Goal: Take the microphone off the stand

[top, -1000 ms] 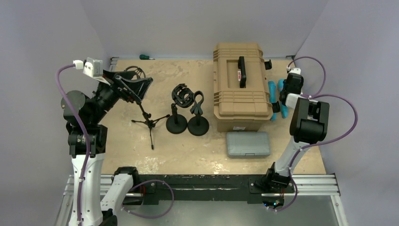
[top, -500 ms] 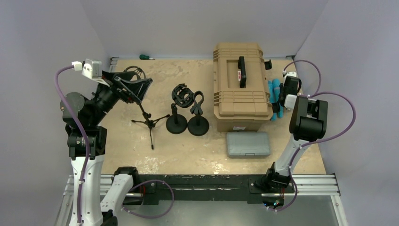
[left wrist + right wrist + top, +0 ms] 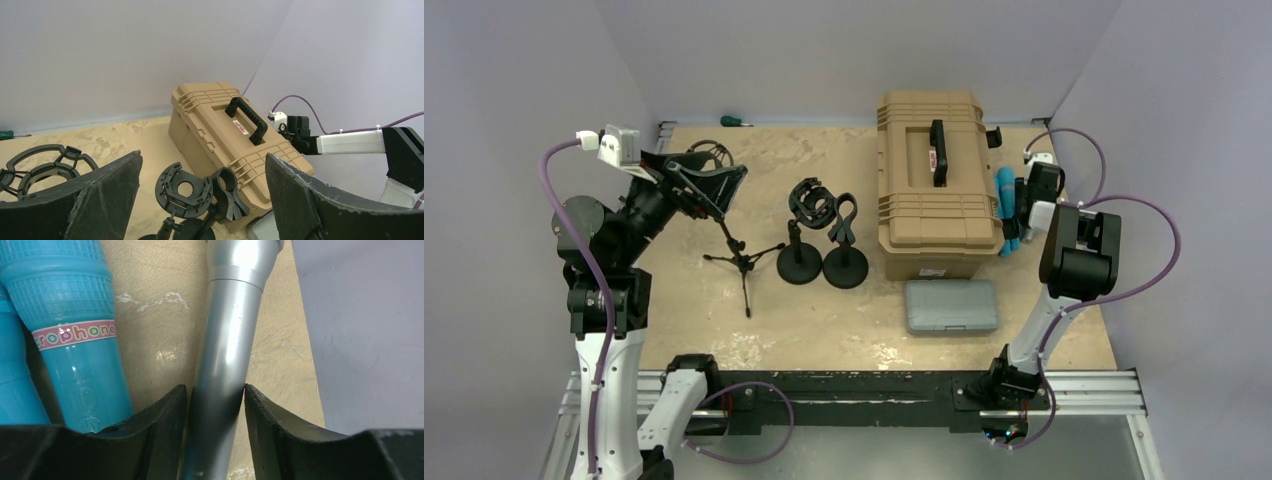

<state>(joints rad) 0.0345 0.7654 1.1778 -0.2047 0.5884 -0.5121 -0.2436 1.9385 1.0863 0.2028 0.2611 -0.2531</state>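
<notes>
Hand (image 3: 202,192) spread wide — tan case (image 3: 210,117) beyond.

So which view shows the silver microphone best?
Right wrist: the silver microphone is close up, between the fingers of the right gripper. In top external it is hidden under that arm's wrist; left wrist doesn't show it.

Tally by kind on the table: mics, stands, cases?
Microphones: 3 (blue microphones, silver microphone)
Stands: 3 (tripod stand, round-base stands)
Cases: 2 (tan case, grey case)
Total: 8
</notes>
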